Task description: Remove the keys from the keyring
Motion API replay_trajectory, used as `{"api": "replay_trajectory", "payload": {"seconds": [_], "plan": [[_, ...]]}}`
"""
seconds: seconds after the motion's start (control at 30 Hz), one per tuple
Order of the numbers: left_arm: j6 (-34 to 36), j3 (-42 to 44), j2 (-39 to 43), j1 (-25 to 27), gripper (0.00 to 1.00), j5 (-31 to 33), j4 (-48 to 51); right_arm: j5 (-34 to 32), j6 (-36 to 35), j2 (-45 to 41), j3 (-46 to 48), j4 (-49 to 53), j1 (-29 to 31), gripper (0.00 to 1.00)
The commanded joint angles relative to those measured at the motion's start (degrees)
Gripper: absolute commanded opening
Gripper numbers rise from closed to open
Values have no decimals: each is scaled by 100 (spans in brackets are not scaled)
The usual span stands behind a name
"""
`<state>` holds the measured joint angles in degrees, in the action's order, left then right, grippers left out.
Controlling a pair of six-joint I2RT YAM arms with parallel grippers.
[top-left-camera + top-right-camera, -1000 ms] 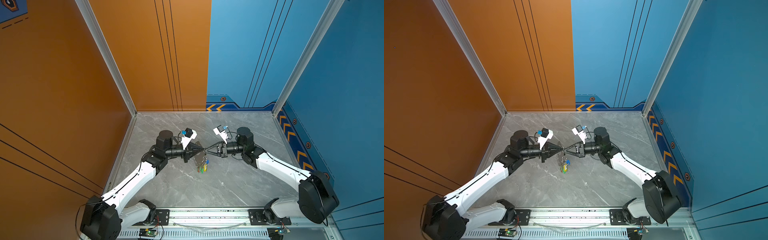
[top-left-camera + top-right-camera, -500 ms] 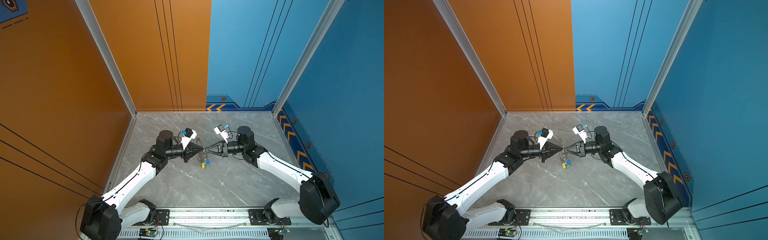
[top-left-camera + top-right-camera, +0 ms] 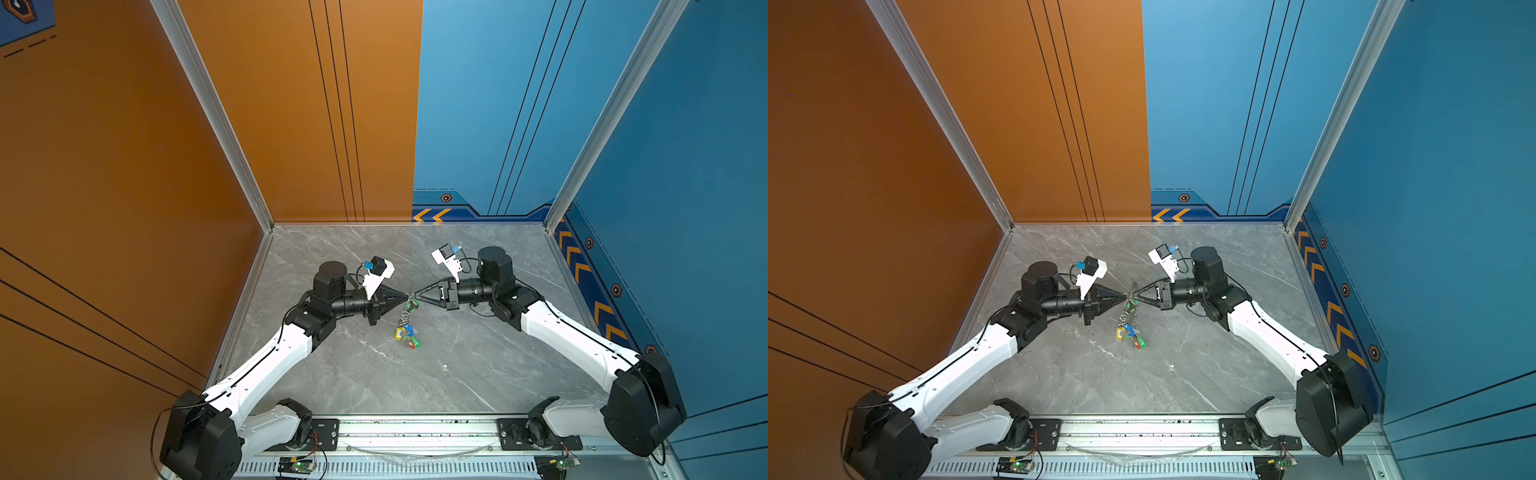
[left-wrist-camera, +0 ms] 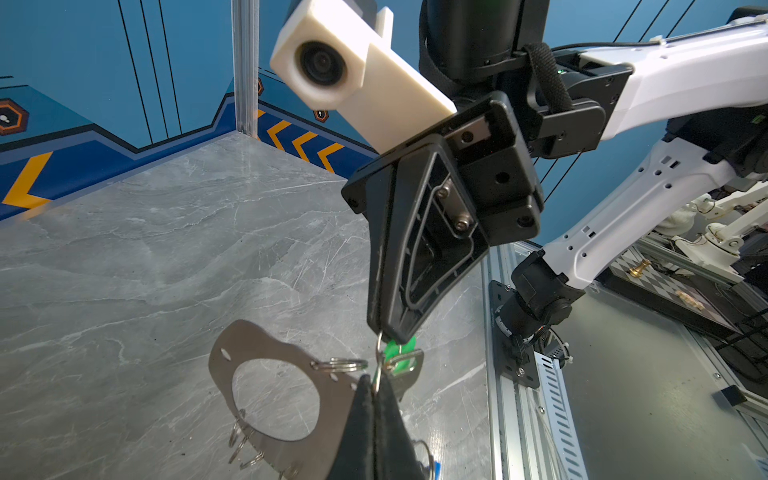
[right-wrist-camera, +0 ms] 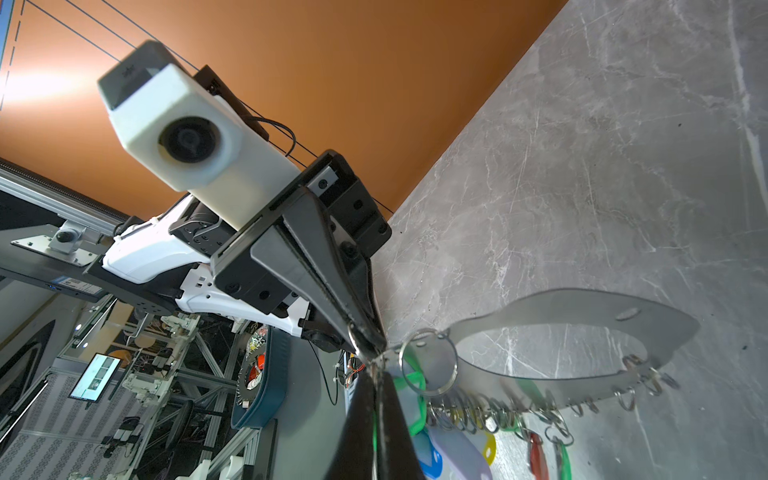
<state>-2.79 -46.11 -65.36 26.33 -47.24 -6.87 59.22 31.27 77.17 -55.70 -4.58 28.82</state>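
A grey marble table (image 3: 457, 374) carries two white-and-black robot arms that reach inward and meet tip to tip above its middle. The left gripper (image 3: 406, 296) is pinched shut on a small ring at the edge of the keyring (image 4: 266, 353), a flat grey metal plate held up in the air. The right gripper (image 3: 415, 296) is clamped shut on thin metal at the keyring's edge. The keys (image 3: 406, 334), with coloured tags, dangle beneath.
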Motion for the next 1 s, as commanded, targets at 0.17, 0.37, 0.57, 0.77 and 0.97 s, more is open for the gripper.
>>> {"api": "replay_trajectory", "payload": {"seconds": [0.17,0.37,0.57,0.77,0.97], "plan": [[212,58,15,180,0,665,-229,-226,-174,-60,-550,577,171,0],[323,62,-10,353,0,1040,-230,-371,-310,-2,-771,946,223,0],[399,32,10,388,0,1112,-165,-599,-352,-57,-796,1208,-29,0],[476,66,41,404,0,1164,-98,-800,-170,-136,-806,1221,-239,0],[490,50,7,421,0,1183,-95,-871,-88,-266,-799,1204,-378,0]]}}
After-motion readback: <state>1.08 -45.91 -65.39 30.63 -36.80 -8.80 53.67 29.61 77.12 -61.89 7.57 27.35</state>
